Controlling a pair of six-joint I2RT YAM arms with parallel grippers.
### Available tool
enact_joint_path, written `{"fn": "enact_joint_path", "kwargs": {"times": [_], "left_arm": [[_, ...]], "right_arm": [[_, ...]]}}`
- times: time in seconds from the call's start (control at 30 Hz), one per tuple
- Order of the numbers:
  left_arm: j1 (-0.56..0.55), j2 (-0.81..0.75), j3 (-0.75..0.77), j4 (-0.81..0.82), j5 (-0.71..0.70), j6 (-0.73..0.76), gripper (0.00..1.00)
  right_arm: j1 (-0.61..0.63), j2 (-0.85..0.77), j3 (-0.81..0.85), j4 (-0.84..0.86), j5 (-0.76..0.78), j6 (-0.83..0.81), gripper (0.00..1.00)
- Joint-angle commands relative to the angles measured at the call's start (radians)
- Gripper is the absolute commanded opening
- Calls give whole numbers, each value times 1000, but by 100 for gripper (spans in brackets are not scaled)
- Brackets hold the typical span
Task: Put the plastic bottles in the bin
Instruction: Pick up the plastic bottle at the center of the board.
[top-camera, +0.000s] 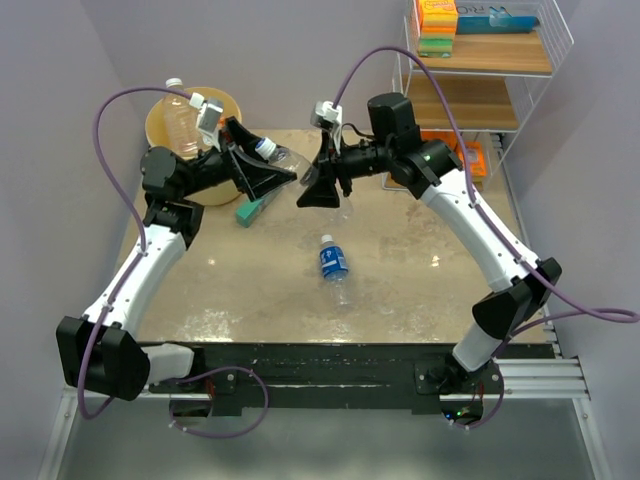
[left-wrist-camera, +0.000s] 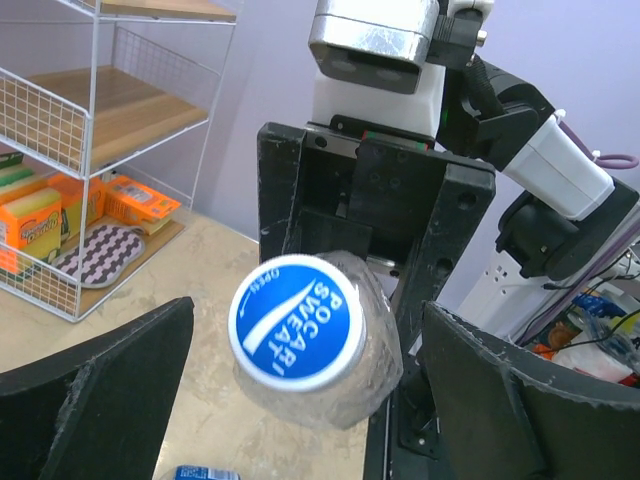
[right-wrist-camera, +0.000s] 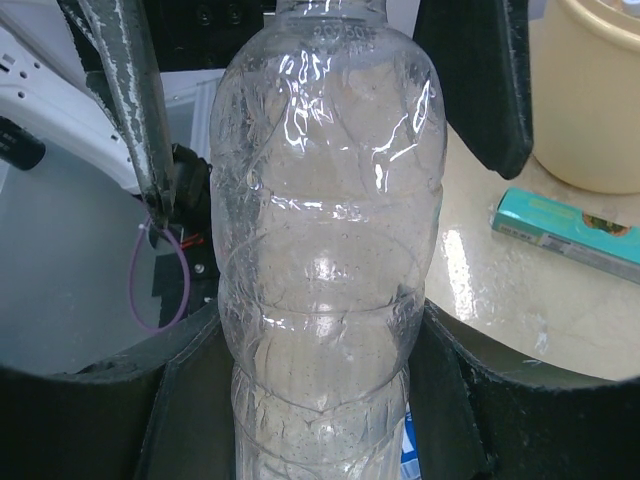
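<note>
Clear bottle (right-wrist-camera: 325, 300) clamped in right tool (right-wrist-camera: 320, 345); white-capped bottle (top-camera: 180, 124) inside bin (top-camera: 232, 106).

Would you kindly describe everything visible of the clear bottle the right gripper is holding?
The clear bottle is ribbed, see-through plastic, looks empty, with a blue cap printed POCARI SWEAT. The right gripper is shut on its lower body, holding it off the table, cap toward the left gripper, whose open fingers flank the cap without touching.

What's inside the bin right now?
One orange-tinted bottle with a white cap leans inside the bin. The left arm and its wrist camera cover the bin's near side, so anything lying there cannot be seen.
</note>
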Motion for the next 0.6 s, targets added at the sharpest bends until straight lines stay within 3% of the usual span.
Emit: {"fn": "enact_joint_path", "kwargs": {"times": [0.0, 0.2, 0.57], "left_arm": [[-19, 13, 58, 33, 4, -6, 99], [-40, 31, 49, 38, 6, -3, 99], [-44, 36, 40, 38, 9, -3, 62]], "right_arm": [[16, 3, 40, 15, -22, -12, 44], [19, 5, 36, 12, -23, -23, 44], [21, 11, 33, 9, -13, -35, 49]]}}
